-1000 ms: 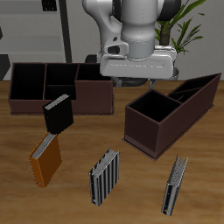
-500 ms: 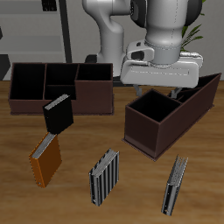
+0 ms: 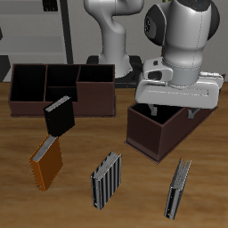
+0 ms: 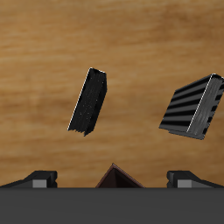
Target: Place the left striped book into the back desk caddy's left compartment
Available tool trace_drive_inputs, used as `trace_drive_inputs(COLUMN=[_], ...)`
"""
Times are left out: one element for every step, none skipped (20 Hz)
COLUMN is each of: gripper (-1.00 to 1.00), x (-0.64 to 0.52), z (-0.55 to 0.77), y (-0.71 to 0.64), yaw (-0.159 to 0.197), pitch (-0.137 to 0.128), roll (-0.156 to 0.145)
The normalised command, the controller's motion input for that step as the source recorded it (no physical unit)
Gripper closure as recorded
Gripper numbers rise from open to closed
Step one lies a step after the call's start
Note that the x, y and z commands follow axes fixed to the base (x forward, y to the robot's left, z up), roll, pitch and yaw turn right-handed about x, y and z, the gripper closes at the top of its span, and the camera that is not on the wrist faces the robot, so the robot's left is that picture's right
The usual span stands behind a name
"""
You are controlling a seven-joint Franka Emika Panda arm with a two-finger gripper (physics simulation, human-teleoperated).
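Caddy (image 3: 89,107) in maroon lies along the counter's back edge, its left compartment (image 3: 27,85) at the corner end. Farther along, the gripper (image 3: 173,111) hangs over a dark box (image 3: 147,135), fingers (image 4: 39,178) spread wide, holding nothing. The left striped book (image 3: 181,185) stands on edge near the front edge, untouched
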Motion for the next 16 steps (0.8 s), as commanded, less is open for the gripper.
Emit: trace_drive_inputs(gripper=[-1.0, -1.0, -1.0, -1.0, -1.0, -1.0, -1.0, -1.0, -1.0, -1.0, -1.0, -1.0, -1.0, -1.0, -1.0, -1.0], x=[0.51, 0.37, 0.19, 0.37, 0.44, 0.4, 0.39, 0.28, 0.21, 0.25, 0.37, 0.22, 0.24, 0.2, 0.1, -0.04], z=[-0.32, -0.16, -0.07, -0.2, -0.15, -0.24, -0.21, -0.16, -0.11, -0.2, -0.28, -0.12, -0.25, -0.25, -0.16, 0.0], y=[0.25, 0.22, 0.04, 0.12, 0.41, -0.01, 0.08, 0.17, -0.09, -0.05, 0.03, 0.0, 0.01, -0.1, -0.04, -0.03], yaw=[-0.031, -0.018, -0.009, -0.054, 0.129, 0.026, -0.149, 0.12, -0.039, -0.066, -0.093, 0.022, 0.013, -0.052, -0.045, 0.0], pitch=[-0.004, -0.035, -0.008, -0.005, -0.121, 0.014, 0.071, -0.034, -0.018, -0.003, 0.059, -0.071, 0.021, 0.054, -0.005, 0.0], roll=[-0.064, 0.045, -0.007, -0.058, 0.123, -0.021, 0.045, 0.073, -0.031, -0.065, 0.049, -0.077, 0.018, -0.061, -0.019, 0.0])
